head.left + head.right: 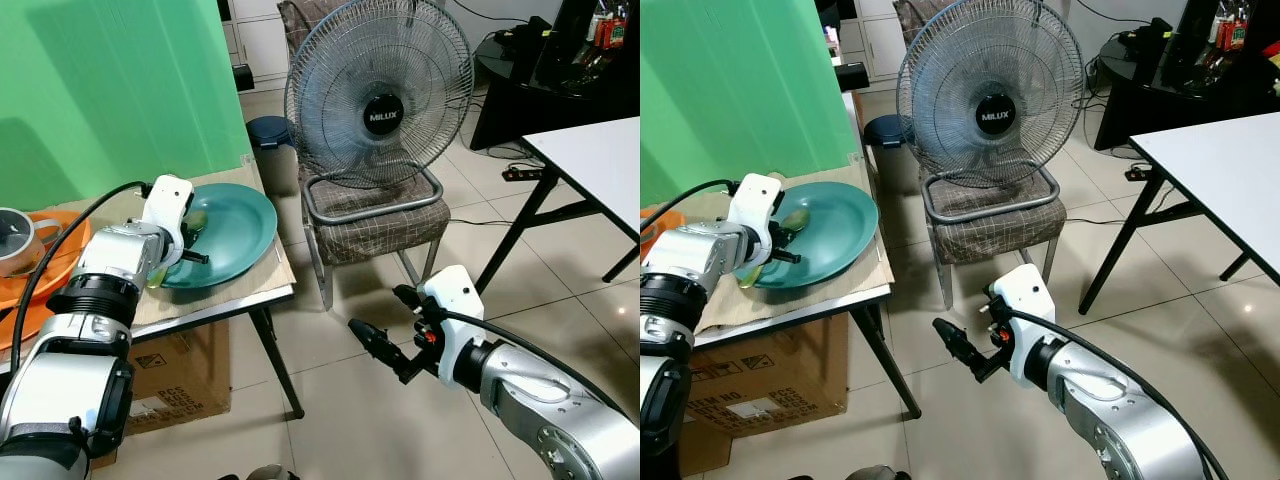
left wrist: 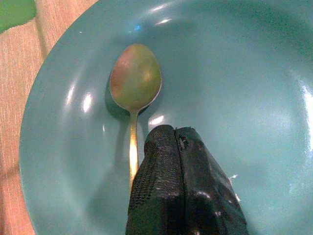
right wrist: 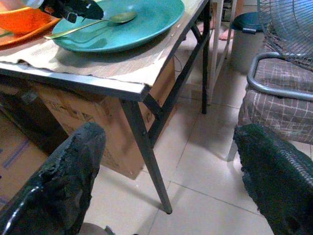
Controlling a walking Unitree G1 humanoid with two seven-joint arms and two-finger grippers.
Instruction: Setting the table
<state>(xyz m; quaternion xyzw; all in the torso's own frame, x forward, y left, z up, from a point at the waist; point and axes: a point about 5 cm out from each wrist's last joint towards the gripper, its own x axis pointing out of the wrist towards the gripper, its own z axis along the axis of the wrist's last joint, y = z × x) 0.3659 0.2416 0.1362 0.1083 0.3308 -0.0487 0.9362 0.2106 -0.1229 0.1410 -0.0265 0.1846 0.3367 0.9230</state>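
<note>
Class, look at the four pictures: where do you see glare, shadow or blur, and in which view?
Left wrist view: white glare spots on the plate, the spoon casts a dark shadow, and the shut fingers are soft. Right wrist view: the right gripper's fingers are blurred, the table fairly sharp. Eye views: even light, with reflections on the floor.

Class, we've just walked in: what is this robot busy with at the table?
The left claw, fingers shut together, hovers over the round teal plate on the small mat-covered table. A metal spoon lies in the plate beside the claw, not gripped. The right claw hangs open above the tiled floor, holding nothing.
</note>
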